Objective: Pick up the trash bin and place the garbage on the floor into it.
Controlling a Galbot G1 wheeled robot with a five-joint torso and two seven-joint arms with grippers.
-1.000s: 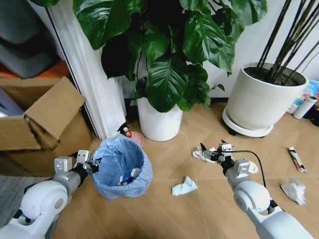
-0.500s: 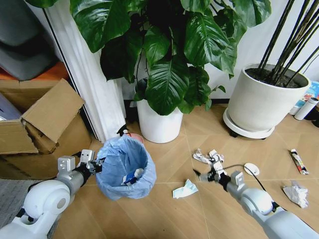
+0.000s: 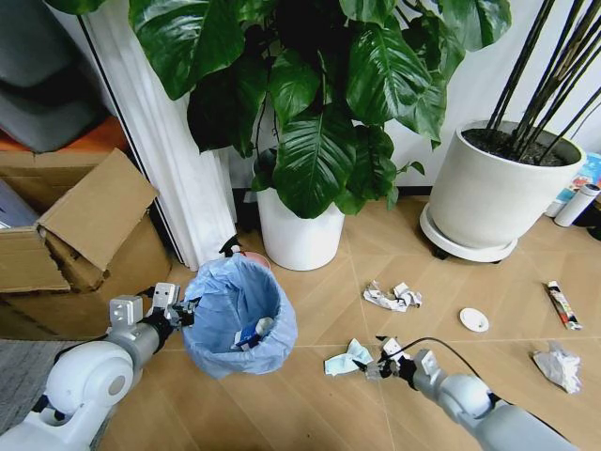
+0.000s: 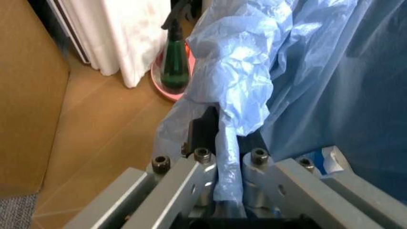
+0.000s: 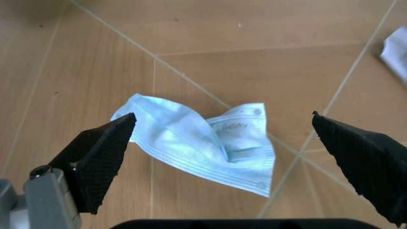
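Hovering low at lower centre-right, right end effector (image 3: 374,365) spread wide above crumpled pale-blue garbage (image 5: 203,142) on the floor (image 3: 319,413); needing fingers straddling the folds. Left end effector (image 3: 184,311) pinching the trash bin (image 3: 237,319) liner, lower left.

The left pincer (image 4: 219,191) has its fingertips buried in the folded blue liner of the trash bin (image 3: 238,319). The items inside the bin are too small to identify. The green spray bottle (image 4: 174,62) is cut off at the top edge.
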